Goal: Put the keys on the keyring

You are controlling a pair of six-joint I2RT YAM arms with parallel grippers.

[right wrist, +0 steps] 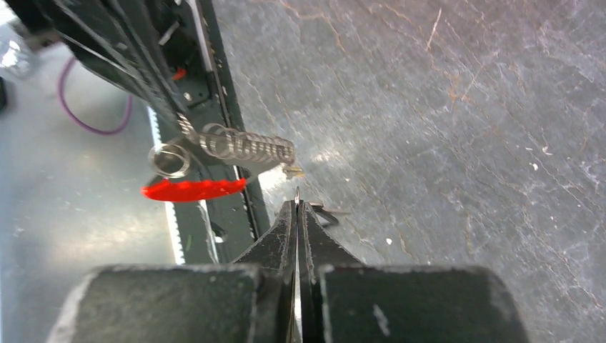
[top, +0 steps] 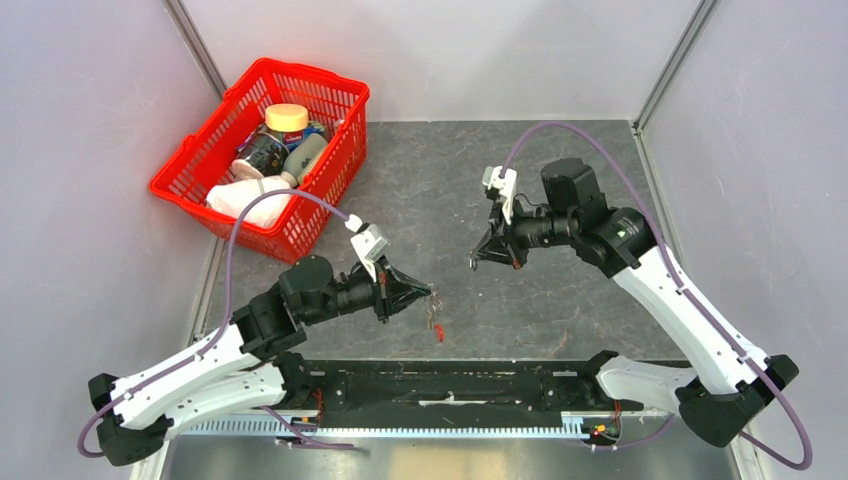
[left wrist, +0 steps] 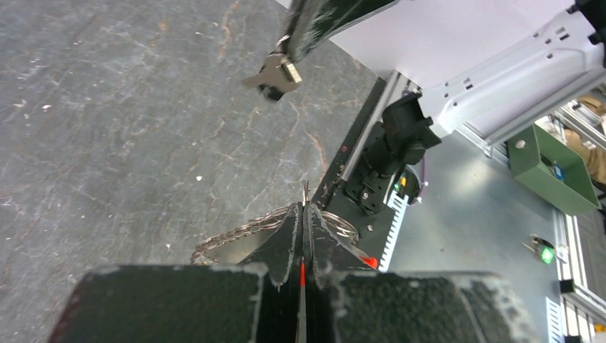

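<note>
My left gripper (top: 420, 291) is shut on the keyring (top: 432, 298), a thin wire ring held above the dark table; its red strap (top: 438, 330) hangs below. In the left wrist view the wire ring (left wrist: 239, 230) sticks out on both sides of the shut gripper (left wrist: 304, 207). My right gripper (top: 477, 262) is shut on a small key and hovers a short way right of the left one. That key (left wrist: 275, 73) shows at the top of the left wrist view. In the right wrist view it is a thin edge (right wrist: 296, 194) at the gripper (right wrist: 297, 204), facing the ring (right wrist: 171, 158) and red strap (right wrist: 193, 189). Other keys are not visible.
A red plastic basket (top: 335, 165) with jars and a white cloth stands at the back left. A black rail (top: 450, 385) runs along the table's near edge between the arm bases. Grey walls close in the left, right and back.
</note>
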